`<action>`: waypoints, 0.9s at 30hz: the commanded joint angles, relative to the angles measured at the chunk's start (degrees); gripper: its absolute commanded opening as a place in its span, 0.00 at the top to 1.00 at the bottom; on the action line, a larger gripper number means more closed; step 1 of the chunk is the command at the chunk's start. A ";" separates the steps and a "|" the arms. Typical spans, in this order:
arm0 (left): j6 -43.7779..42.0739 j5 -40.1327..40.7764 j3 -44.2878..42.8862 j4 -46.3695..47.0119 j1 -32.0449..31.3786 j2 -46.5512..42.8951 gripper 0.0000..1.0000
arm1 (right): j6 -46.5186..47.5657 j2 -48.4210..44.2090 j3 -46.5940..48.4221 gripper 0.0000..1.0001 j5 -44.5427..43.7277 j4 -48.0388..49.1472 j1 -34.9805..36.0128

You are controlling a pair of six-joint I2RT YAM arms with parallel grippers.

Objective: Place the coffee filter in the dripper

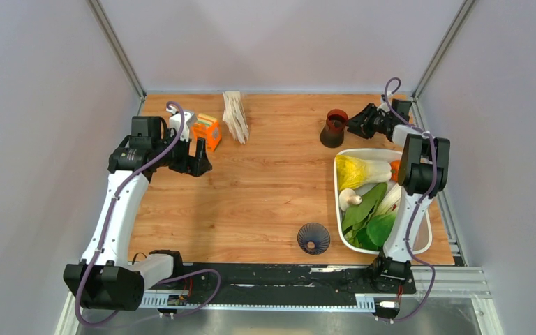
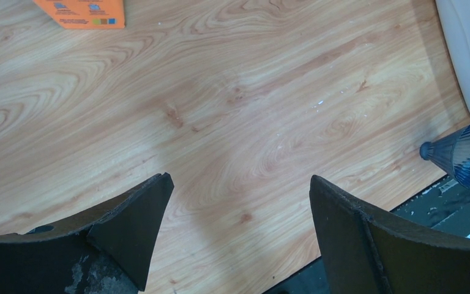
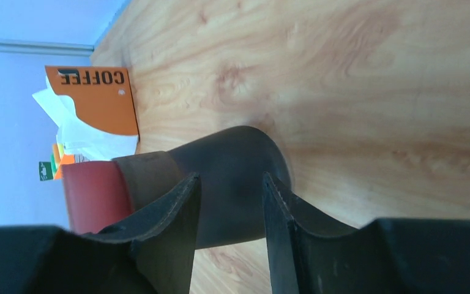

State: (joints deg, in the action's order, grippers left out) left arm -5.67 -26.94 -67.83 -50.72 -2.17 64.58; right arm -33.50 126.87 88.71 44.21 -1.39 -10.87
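Observation:
The dripper [image 1: 313,238], a dark blue ribbed cone, stands upright near the table's front edge; it also shows at the right of the left wrist view [image 2: 468,153]. The coffee filter [image 1: 236,116], white fan-shaped paper, lies at the back centre. My left gripper [image 1: 194,159] hovers open over bare wood [image 2: 238,184], well left of the dripper. My right gripper [image 1: 354,124] is at the back right, its jaws narrowed on the dark lower body of a brown pot [image 1: 333,128] [image 3: 229,177].
An orange coffee box [image 1: 207,131] stands beside the left gripper. A white tray [image 1: 363,151] of vegetables fills the right side, next to the right arm. The brown pot [image 3: 232,159] has a red top and a tan band.

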 commanded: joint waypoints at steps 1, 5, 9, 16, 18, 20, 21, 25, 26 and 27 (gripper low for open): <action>0.40 -1.68 -0.29 1.74 0.10 -0.17 0.07 | -2.04 -5.62 -3.65 0.56 3.95 3.24 2.41; 0.37 -1.96 -0.36 1.74 0.07 -0.23 0.07 | -1.85 -7.75 -6.70 0.56 5.19 3.15 4.27; 0.31 -2.21 -0.31 1.83 0.07 -0.08 0.07 | -0.01 -10.10 -8.93 0.56 6.20 2.42 6.64; 0.06 -3.34 -1.17 1.79 0.11 0.65 0.07 | 4.68 -12.19 -10.21 0.56 6.01 -3.00 11.66; 0.02 -3.46 -1.59 1.59 0.07 0.87 0.07 | 5.82 -12.78 -10.69 0.56 5.96 -4.43 13.52; -0.07 -3.50 -1.87 1.57 0.07 0.85 0.07 | 6.64 -13.30 -11.41 0.56 6.29 -5.30 14.78; -0.05 -3.53 -1.93 1.56 0.07 0.83 0.07 | 6.95 -13.62 -11.85 0.56 6.33 -5.70 15.37; -0.21 -3.88 -1.85 1.52 0.07 0.82 0.07 | 7.76 -15.70 -14.69 0.57 7.44 -6.72 17.40; -0.28 -4.03 -1.77 1.51 0.07 0.79 0.07 | 7.93 -16.38 -15.54 0.57 7.69 -6.92 17.86; -0.34 -4.31 -1.73 1.48 0.07 0.72 0.07 | 8.19 -17.11 -16.54 0.57 7.87 -7.14 18.33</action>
State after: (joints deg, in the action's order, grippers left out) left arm -5.69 -29.36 -67.83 -50.43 -2.17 65.52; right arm -27.68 114.85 74.65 49.50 -7.20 6.00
